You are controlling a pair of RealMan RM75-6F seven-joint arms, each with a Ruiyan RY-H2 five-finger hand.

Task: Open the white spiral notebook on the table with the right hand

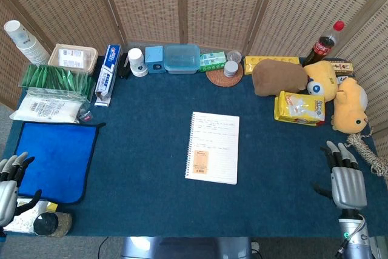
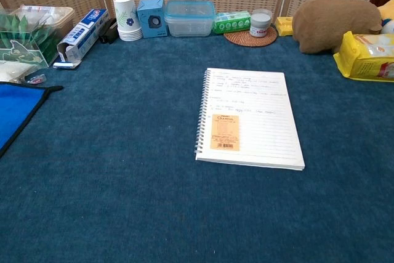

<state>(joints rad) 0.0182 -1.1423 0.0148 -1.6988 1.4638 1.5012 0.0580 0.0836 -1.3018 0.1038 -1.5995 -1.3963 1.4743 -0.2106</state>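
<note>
Nearest, at five o'clock by the table's front edge: right hand (image 1: 347,180), held above the blue cloth, fingers slightly apart, holding nothing, well apart from the target. At seven o'clock, half out of frame: left hand (image 1: 11,181), fingers spread, empty, just beside a blue mat (image 1: 54,156) and a small jar (image 1: 46,224). Dead centre: white spiral notebook (image 1: 213,147), lying flat and closed, binding along its nine-o'clock side, free edge toward three o'clock, an orange sticker (image 2: 225,132) low on the cover. Likely trouble, as a judgement: thin cover flush with soft cloth, so hard to catch; too much downward press and the whole book slides toward nine o'clock rather than opening; several sheets caught together instead of the cover alone; cover falling shut again if let go before passing upright. Farther, at two o'clock: yellow packet (image 1: 300,108), brown plush (image 1: 279,77) and yellow plush (image 1: 350,107), near enough to be clipped by a wide reach. Farthest, at twelve: plastic box (image 1: 181,58), cups (image 2: 127,18), toothpaste carton (image 1: 108,73), unlikely to interfere.
</note>
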